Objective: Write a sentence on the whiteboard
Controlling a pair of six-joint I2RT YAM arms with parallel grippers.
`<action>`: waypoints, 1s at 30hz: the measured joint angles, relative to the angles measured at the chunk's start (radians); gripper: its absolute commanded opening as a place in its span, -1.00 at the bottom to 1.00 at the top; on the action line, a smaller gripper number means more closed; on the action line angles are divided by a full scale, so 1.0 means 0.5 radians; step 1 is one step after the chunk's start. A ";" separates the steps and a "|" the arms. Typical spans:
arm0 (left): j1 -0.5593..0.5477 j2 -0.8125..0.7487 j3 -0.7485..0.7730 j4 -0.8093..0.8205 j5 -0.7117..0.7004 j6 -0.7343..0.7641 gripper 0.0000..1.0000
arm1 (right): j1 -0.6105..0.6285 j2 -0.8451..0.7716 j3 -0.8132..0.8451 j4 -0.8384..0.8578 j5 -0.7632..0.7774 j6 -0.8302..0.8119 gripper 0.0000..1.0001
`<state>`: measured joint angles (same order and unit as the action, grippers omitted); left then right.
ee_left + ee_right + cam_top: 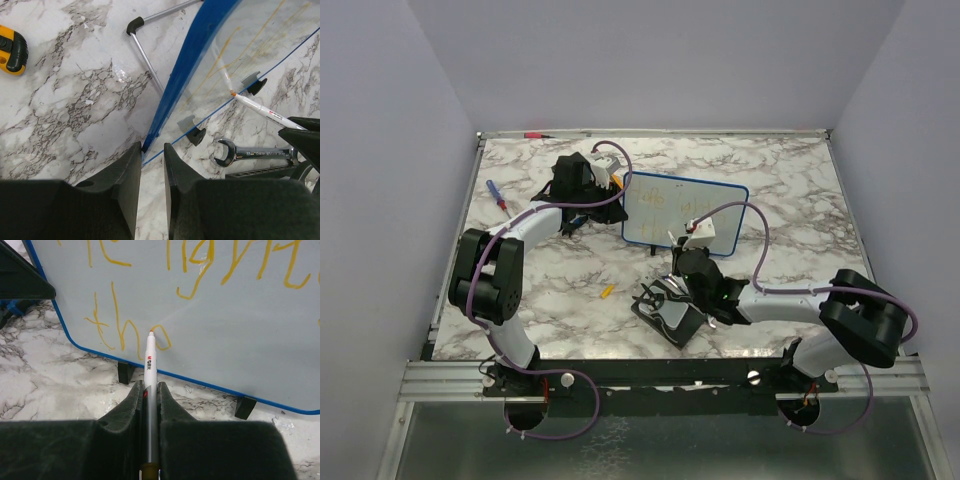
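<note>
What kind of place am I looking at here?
Likely a robot lab test cell: two arms on a metal rail, a marble-look table boxed in by plain walls, a screwdriver lying loose.

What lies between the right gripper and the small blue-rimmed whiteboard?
A white marker pen, clamped in the right gripper, spans the gap, its tip on the whiteboard; the right wrist view shows this.

Upright blue-rimmed whiteboard bears orange two-line sentence.

Left arm stretched forward, left fingers nearly closed, right arm bent low, right fingers clamped.
</note>
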<state>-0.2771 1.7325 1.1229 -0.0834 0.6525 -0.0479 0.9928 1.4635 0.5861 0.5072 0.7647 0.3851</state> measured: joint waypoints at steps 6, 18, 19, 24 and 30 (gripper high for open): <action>0.000 0.000 0.000 0.000 -0.001 0.000 -0.50 | 0.000 0.018 0.001 -0.006 -0.031 0.041 -0.99; 0.000 0.000 0.000 -0.001 0.000 0.000 -0.50 | 0.000 0.036 0.000 -0.103 -0.061 0.189 -1.00; 0.000 0.000 0.000 -0.001 0.000 0.000 -0.50 | 0.000 0.036 0.000 -0.112 -0.061 0.195 -0.99; 0.000 0.000 0.000 -0.001 0.000 0.000 -0.50 | 0.000 0.036 0.000 -0.154 -0.061 0.230 -0.99; 0.000 0.000 0.000 -0.001 0.000 0.000 -0.50 | 0.000 0.035 -0.001 -0.205 -0.059 0.275 -0.99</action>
<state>-0.2771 1.7325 1.1229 -0.0837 0.6525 -0.0479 0.9928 1.4811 0.5858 0.4046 0.7353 0.5228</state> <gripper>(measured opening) 0.251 0.100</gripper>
